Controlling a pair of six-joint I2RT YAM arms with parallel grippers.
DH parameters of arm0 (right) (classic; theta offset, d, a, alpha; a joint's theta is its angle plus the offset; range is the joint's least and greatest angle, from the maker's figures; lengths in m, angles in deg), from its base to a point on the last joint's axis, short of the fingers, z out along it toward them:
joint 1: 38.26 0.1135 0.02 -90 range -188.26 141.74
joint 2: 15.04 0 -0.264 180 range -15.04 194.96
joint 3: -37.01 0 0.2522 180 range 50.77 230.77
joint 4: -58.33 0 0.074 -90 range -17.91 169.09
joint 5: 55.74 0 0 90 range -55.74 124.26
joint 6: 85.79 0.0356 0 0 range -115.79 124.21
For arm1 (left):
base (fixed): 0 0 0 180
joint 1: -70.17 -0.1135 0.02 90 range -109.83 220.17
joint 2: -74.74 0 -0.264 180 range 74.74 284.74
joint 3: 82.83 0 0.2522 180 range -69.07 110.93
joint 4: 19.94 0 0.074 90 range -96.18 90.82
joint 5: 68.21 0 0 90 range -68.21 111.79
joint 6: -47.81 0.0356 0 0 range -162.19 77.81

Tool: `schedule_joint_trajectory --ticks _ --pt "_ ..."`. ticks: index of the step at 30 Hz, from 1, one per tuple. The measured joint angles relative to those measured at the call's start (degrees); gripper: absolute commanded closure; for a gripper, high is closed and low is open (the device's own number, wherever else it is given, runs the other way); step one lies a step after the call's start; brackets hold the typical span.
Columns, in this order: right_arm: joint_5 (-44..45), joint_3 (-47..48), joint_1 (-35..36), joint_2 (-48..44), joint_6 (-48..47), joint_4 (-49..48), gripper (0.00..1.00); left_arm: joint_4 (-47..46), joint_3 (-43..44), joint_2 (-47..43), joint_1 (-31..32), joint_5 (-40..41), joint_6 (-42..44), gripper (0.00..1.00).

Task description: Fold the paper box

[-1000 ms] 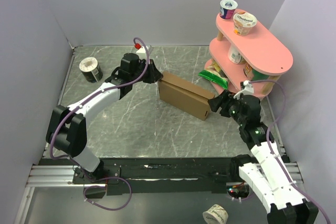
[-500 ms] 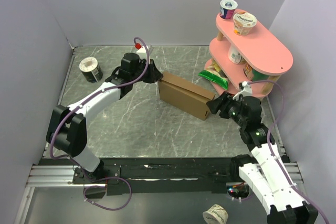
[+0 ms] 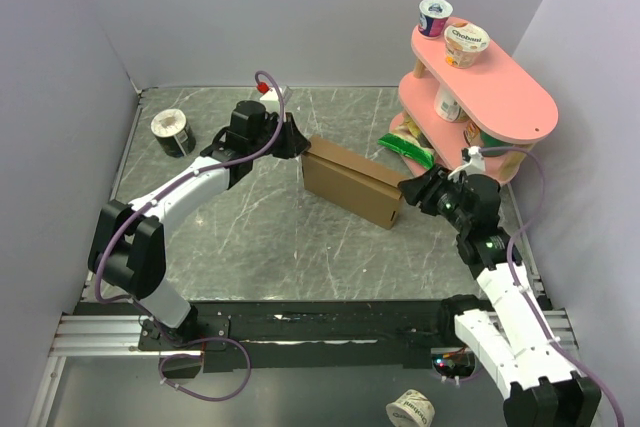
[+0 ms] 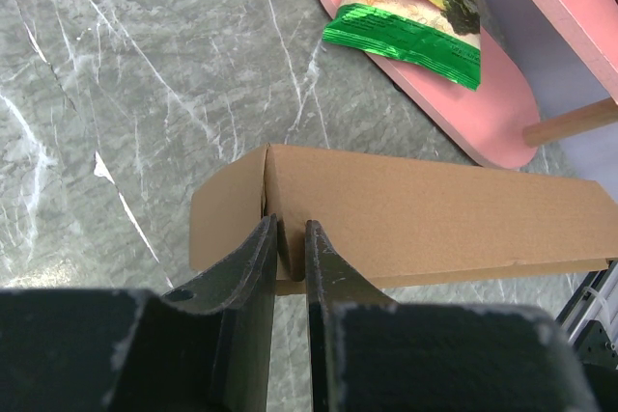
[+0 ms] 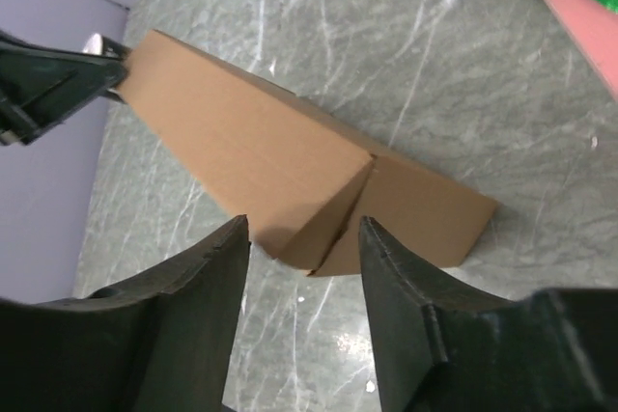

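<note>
The paper box (image 3: 352,185) is a plain brown cardboard mailer held up above the grey marble table, folded up into a long shallow box. My left gripper (image 3: 296,143) is shut on the box's left end; the left wrist view shows its fingers pinching a cardboard edge (image 4: 290,248). My right gripper (image 3: 415,190) is open just off the box's right end. In the right wrist view the box's end corner (image 5: 328,229) lies between and beyond the spread fingers, which do not touch it.
A pink three-tier shelf (image 3: 500,97) with yogurt cups stands at the back right. A green chip bag (image 3: 405,150) lies on its lowest tier close behind the box. A tape roll (image 3: 172,132) sits at the back left. Purple walls enclose the table.
My right gripper has lifted and shifted slightly right and back, away from the box's right end. The left gripper and the box have stayed put.
</note>
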Motion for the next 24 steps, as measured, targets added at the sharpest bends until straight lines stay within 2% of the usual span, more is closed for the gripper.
schedule_joint_trajectory --ticks 9,24 --pt "-1.29 -4.7 -0.09 -1.09 2.54 -5.75 0.74 0.02 0.0 0.0 0.09 0.17 0.0 0.89" --pt "-0.5 -8.39 0.02 -3.52 2.71 -8.44 0.84 0.68 0.28 0.0 0.37 1.05 0.81 0.88"
